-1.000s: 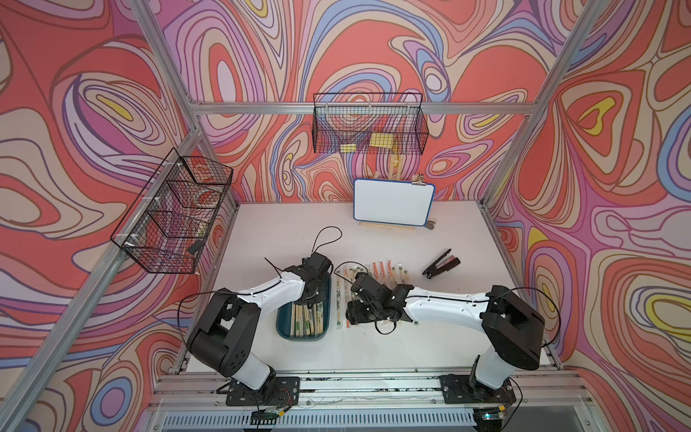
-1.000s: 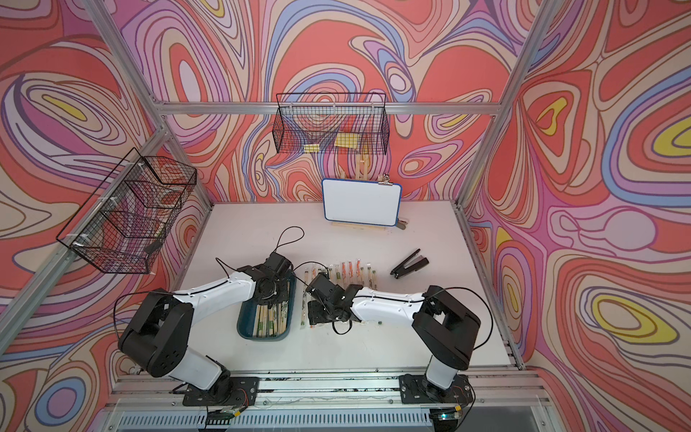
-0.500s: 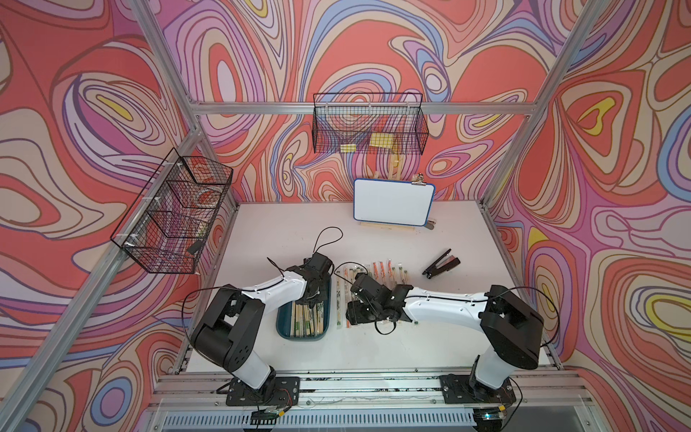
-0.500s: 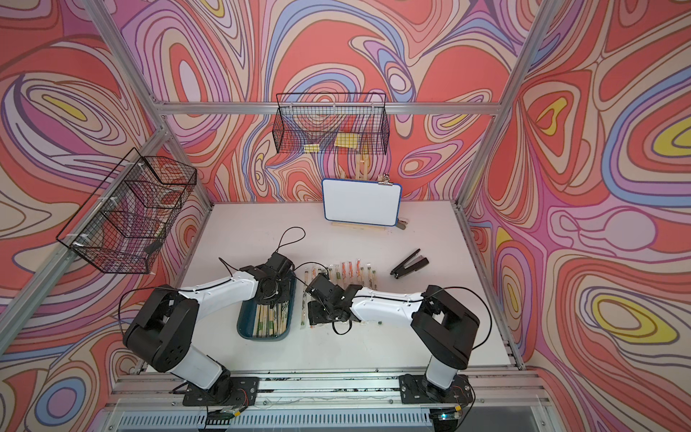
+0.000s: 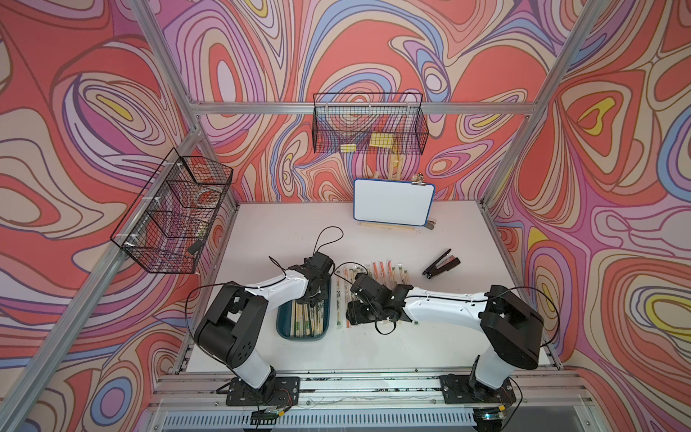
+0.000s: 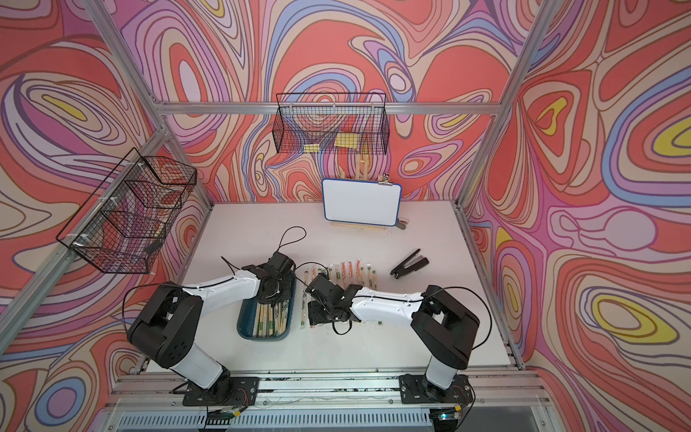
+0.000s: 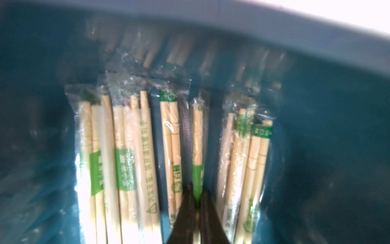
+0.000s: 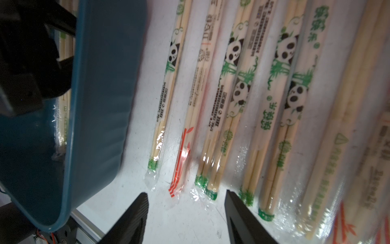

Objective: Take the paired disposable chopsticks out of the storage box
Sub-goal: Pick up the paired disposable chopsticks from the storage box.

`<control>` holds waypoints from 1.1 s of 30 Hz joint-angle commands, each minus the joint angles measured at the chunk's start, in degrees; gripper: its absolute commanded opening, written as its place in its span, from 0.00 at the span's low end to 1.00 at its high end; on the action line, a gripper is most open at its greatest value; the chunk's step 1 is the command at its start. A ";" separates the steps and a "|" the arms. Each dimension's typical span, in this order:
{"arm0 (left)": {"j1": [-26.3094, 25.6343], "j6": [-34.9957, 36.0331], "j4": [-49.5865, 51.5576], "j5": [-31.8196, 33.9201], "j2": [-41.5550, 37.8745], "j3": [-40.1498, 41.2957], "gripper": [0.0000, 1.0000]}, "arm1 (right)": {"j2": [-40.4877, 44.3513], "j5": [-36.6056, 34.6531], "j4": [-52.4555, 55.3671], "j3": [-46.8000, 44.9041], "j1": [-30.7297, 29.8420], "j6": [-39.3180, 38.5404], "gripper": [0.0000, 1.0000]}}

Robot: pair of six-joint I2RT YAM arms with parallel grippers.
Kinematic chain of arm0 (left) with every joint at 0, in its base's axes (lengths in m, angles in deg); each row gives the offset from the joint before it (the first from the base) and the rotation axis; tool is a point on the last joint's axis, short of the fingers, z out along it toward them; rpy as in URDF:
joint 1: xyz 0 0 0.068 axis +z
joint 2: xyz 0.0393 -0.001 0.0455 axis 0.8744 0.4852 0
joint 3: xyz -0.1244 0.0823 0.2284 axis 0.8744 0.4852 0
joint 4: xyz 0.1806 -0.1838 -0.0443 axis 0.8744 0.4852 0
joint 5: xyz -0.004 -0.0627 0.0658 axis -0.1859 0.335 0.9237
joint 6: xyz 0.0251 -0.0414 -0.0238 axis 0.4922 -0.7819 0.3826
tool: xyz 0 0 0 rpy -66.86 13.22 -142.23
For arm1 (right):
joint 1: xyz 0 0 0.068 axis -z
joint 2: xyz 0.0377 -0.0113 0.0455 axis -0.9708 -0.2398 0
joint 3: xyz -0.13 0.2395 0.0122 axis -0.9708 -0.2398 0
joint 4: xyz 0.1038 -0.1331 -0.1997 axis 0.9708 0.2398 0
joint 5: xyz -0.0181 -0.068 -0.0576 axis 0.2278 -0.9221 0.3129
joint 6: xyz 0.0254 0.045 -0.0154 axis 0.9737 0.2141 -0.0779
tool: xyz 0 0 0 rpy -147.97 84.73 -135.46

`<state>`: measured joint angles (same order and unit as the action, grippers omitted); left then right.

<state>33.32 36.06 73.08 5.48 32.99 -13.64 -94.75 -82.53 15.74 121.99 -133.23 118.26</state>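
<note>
On white tbl, storage box, swirly walls

Open table is seen before the whiteboard; right of the box, it is covered by chopsticks.

Blue-rimmed whiteboard, black stapler-like tool, back wire basket, side wire basket

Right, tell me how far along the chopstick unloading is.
Done: a row of sleeved pairs lies on the table beside the storage box. In hand: the left gripper is shut on one green-marked pair inside the box; the right gripper is open, empty. Left: many other pairs lie in the box.
</note>
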 commanded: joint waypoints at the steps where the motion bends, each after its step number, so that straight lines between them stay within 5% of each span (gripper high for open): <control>1: 0.35 0.15 1.24 -0.36 1.89 0.00 0.00 | -0.68 -0.96 0.64 1.27 -0.13 -0.67 0.63; 21: 0.80 2.27 9.92 6.84 -8.39 -4.18 0.00 | -0.77 -0.90 0.69 1.66 -0.12 -0.97 0.63; 33: 0.57 3.98 13.33 1.71 -15.16 -10.89 0.00 | 0.39 -1.49 0.96 1.79 1.82 -1.83 0.63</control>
<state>33.95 39.12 84.06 9.39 19.02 -22.66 -94.75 -82.57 16.03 122.73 -132.44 117.23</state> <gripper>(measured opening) 0.078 0.633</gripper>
